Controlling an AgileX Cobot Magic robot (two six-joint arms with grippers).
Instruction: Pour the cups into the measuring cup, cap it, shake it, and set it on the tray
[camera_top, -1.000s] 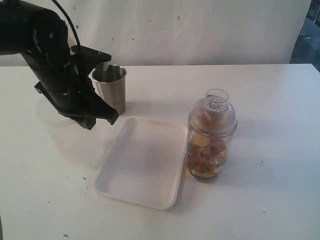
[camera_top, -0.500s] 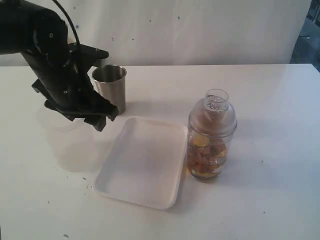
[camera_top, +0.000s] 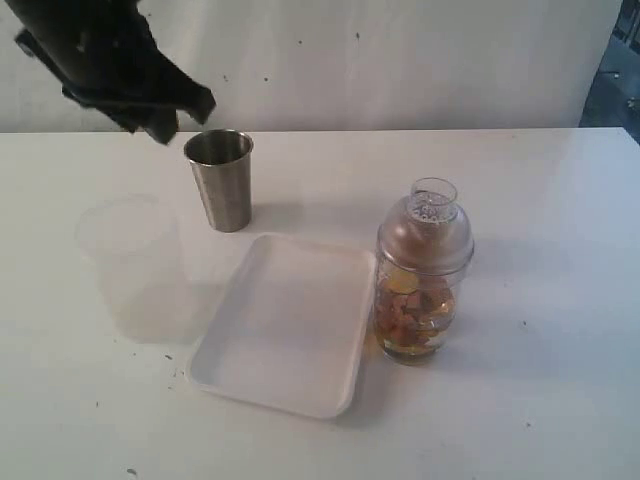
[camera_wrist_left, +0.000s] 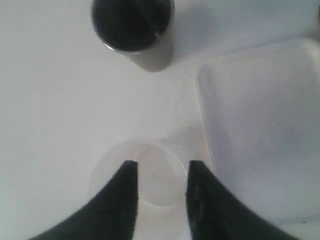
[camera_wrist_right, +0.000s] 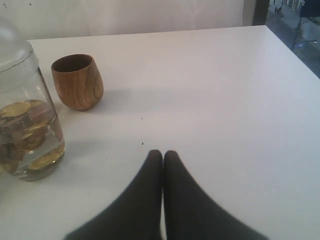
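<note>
Across the exterior view, the left gripper (camera_top: 183, 113) is hanging high over the table (camera_top: 560, 200), its dark fingers pointing down and clasping nothing. Just below the fingertips the steel tumbler (camera_top: 220, 180) is standing upright. Farther below them a frosted cup (camera_top: 130, 255) is standing apart from it. Well away from the fingers the white tray (camera_top: 290, 330) is lying flat. The measuring cup (camera_top: 422, 275) is standing on the table just beside the tray's edge farthest from the fingers, wearing its domed lid (camera_top: 425, 225) and holding amber liquid with pale pieces.

Left wrist view: the left gripper (camera_wrist_left: 160, 167) is showing its fingers (camera_wrist_left: 122, 200) parted, and the frosted cup (camera_wrist_left: 155, 187) is showing through the gap beneath them. Beyond the fingertips the steel tumbler (camera_wrist_left: 132, 25) is standing, and the tray (camera_wrist_left: 260, 125) is lying off to one finger's side.

Right wrist view: the right gripper (camera_wrist_right: 162, 154) is pressing its fingers (camera_wrist_right: 145, 200) together, gripping nothing. Ahead of the fingertips and to one side, the wooden cup (camera_wrist_right: 77, 82) is standing upright, close beside the measuring cup (camera_wrist_right: 25, 130).
</note>
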